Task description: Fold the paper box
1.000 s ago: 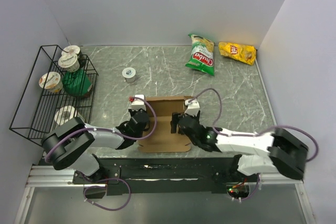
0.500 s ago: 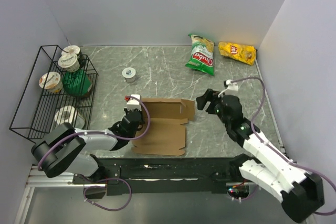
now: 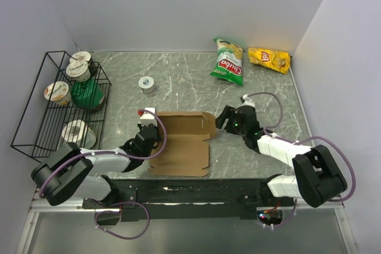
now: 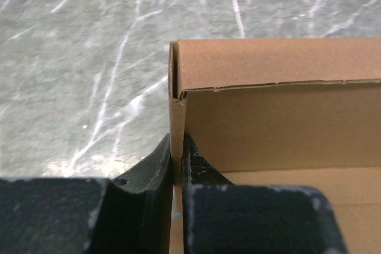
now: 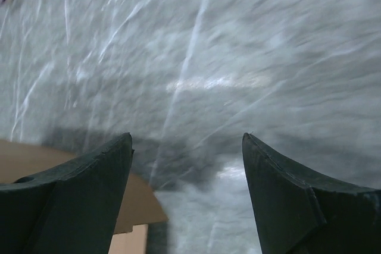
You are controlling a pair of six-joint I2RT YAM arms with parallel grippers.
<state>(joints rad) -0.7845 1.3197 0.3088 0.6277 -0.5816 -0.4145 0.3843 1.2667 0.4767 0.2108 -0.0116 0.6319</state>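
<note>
Brown paper box [image 3: 184,150] lies open-side up, rear wall running left-right.

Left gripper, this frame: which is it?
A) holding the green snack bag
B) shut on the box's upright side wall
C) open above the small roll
B: the left wrist view shows the left gripper pinching the paper box by its standing wall.

From high behind the near edge we look down over the whole table [image 3: 178,69]. Our left wrist camera presses close to the paper box [image 4: 268,117] wall. The right one skims low over the table and shares a corner of that box.
</note>
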